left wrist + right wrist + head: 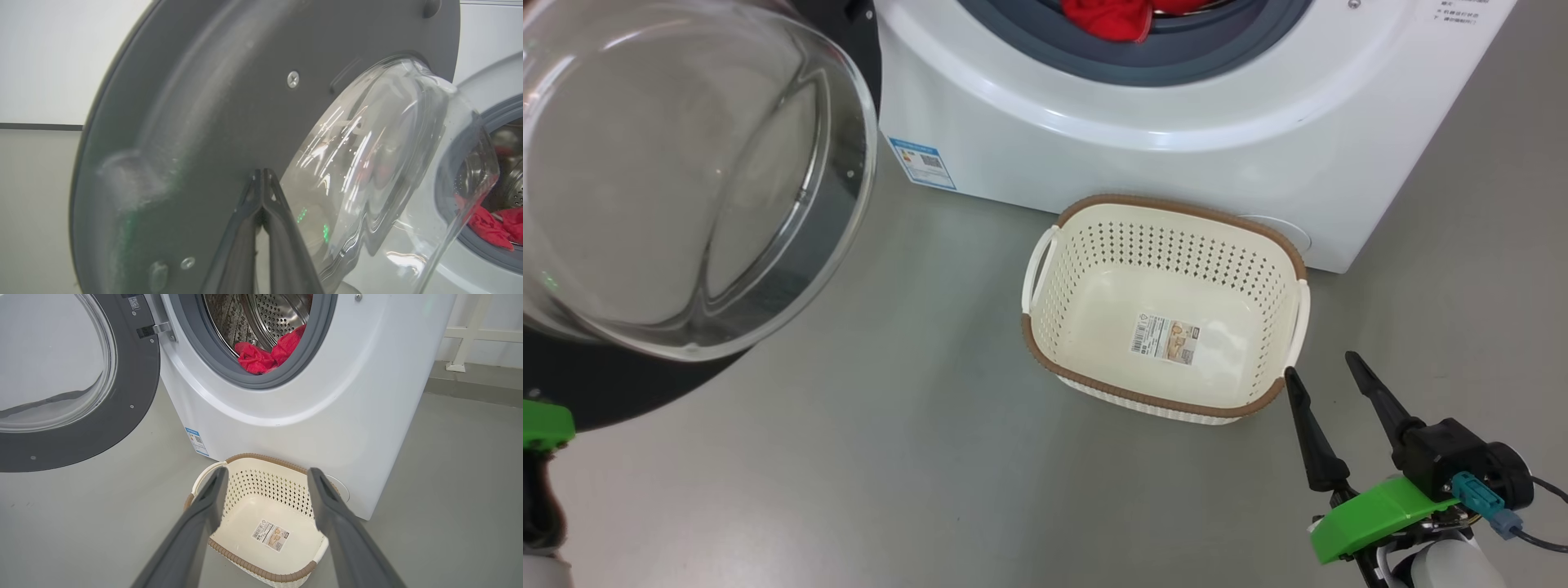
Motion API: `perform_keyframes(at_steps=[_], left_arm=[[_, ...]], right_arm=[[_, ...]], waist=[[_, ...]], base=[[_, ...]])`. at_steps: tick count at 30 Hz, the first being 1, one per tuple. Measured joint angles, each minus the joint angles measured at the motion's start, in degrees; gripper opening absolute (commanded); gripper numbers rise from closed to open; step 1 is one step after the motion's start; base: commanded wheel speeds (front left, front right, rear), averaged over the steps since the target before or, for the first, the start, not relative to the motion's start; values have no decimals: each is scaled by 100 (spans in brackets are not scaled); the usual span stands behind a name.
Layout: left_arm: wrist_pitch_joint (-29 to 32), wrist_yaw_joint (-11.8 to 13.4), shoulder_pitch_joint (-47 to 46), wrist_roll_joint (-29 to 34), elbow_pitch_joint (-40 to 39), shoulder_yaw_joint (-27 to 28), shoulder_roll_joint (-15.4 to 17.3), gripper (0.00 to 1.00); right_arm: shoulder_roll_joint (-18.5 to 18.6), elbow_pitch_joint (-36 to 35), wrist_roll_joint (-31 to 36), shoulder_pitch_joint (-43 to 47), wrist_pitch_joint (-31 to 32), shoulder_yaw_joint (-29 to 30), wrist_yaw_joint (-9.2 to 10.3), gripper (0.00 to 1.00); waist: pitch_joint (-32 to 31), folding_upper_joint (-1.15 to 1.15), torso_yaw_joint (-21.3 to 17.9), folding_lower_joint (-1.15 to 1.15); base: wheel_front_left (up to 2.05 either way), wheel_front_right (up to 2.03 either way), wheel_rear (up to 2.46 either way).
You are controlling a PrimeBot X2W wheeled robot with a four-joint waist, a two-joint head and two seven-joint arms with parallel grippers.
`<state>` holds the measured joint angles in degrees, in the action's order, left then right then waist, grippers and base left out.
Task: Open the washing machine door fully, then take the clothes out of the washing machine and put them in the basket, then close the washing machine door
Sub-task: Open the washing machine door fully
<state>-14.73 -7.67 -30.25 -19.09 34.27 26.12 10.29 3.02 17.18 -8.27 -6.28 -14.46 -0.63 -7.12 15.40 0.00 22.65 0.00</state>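
- Since the washing machine door stood swung out to the left of the washing machine, step one looked done or nearly so; whether it was fully open was hard to call.
- Shut and empty, the left end effector had its fingers pressed together and pointed at the door's inner face, just beside the glass bowl; contact was unclear.
- Red clothes lay at the near lip of the drum, behind the grey gasket; none were out yet.
- Just in front of the machine, the basket sat on the floor, holding nothing but a sticker.
- Wide open and holding nothing, the right end effector hovered by the basket's near right corner.
- What was left, by my read: pulling the clothes out, dropping them in the basket, shutting the door.
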Motion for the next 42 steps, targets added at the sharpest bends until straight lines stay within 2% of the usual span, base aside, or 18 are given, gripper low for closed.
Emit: perform_keyframes(at_steps=[7, 17, 27, 28, 29, 30, 31, 32, 33, 42], left_arm=[[0, 1, -162, 0, 208, 54, 103, 0], [0, 2, -119, -171, 158, 24, 13, 0], [0, 9, 653, -478, -292, -477, -49, 0], [0, 9, 733, -494, -364, -544, -67, 13], [0, 9, 810, -557, -447, -571, -102, 34], [0, 9, 876, -602, -521, -600, -135, 45], [0, 9, 948, -613, -594, -615, -168, 60], [0, 9, 1018, -613, -651, -627, -194, 77], [0, 9, 1090, -613, -697, -669, -208, 100], [0, 9, 1744, -878, -1236, -1406, -192, 100]], right_arm=[[1, -3, 76, -23, 0, 9, 0, 100], [1, -1, 79, -44, 0, 12, 0, 100], [0, 5, -56, -32, 0, -12, 0, 100], [0, 3, -83, -23, 0, -8, 0, 100], [-1, 1, -86, -4, 0, -3, 0, 100], [-1, 0, -97, 24, 0, 1, 0, 100], [-1, 1, -126, 47, 0, 5, 0, 100], [-2, 0, -143, 57, 0, 12, 0, 100], [-1, -7, -151, 65, 0, 20, 0, 100], [-8, -77, -254, 264, 0, 155, 0, 100]], waist=[[58, 0, -35, 0], [-79, 0, -3, 0], [-380, 0, -35, 0], [-411, 0, -43, 0], [-441, 0, -50, 0], [-470, 0, -55, 0], [-501, 0, -61, 0], [-532, 0, -68, 0], [-562, 0, -76, 0], [-728, 0, -256, 0]], base=[[0, 0, 0], [0, 0, 0], [0, 0, 0], [0, 0, 0], [0, 0, 0], [0, 0, 0], [0, 0, 0], [0, 0, 0], [0, 0, 0], [0, 0, 0]])
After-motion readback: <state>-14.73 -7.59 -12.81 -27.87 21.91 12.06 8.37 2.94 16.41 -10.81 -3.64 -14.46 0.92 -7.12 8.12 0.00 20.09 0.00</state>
